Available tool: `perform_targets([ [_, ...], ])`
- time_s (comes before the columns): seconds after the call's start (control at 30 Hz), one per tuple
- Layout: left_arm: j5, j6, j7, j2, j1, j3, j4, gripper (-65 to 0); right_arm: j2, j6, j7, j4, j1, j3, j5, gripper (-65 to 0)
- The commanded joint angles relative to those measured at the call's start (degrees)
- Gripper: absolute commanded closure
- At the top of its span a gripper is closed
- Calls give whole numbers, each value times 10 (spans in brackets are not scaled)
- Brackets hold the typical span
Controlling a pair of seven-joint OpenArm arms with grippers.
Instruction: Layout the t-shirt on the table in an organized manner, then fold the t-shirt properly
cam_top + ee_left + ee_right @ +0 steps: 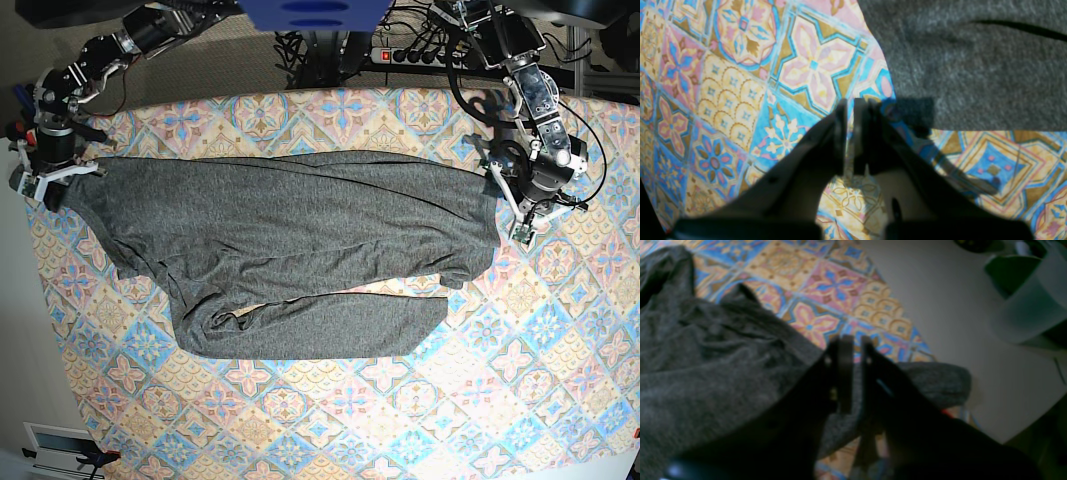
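I am at the laying-out step; no fold has begun, as I judge it. The t-shirt (290,255) lies stretched across the far half of the table (400,420), but it is not flat: a long band of it is doubled over along the near side, with a strip of tablecloth showing through a gap, and creases run across the middle.

My right gripper (853,343) is at the shirt's left end, right at the table's left edge. In the wrist view its jaws stand close together with a narrow gap, and grey fabric lies beneath and behind them. The picture is blurred there, so I cannot tell whether any cloth is pinched between the fingers.

My left gripper (850,103) is at the shirt's right end. Its jaws are pressed together on nothing; the tips hover over patterned tablecloth just beside the fabric's edge, not on it.

Next, I think, the shirt needs spreading. The left gripper would have to open and take the hem or corner next to it. The right must have a sure hold on its end, which I would confirm first. Then the doubled near band has to be drawn out toward the near side until the body lies single and smooth. Thin fabric like this could slip or drag the whole shirt if I pull unevenly.
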Motion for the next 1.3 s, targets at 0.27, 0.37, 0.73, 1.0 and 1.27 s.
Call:
perform_targets([
  [0.27,0,3,-6,-7,-6,-1,11,-24,8,1,-17,-3,4,38,77,-319],
  [0.37,0,3,-5,-7,-6,-1,11,-24,8,1,-17,-23,1,41,133,-299],
  [0.73,0,3,-7,-8,-7,-1,11,-24,8,11,-18,-86,4,41,145,-274],
  [1.0,0,3,-7,-8,-8,-1,11,-24,8,12,-14,-147,3,41,143,-274],
  [1.27,0,3,-7,-8,-9,-1,11,-24,8,12,-12,-168,4,41,142,-273],
])
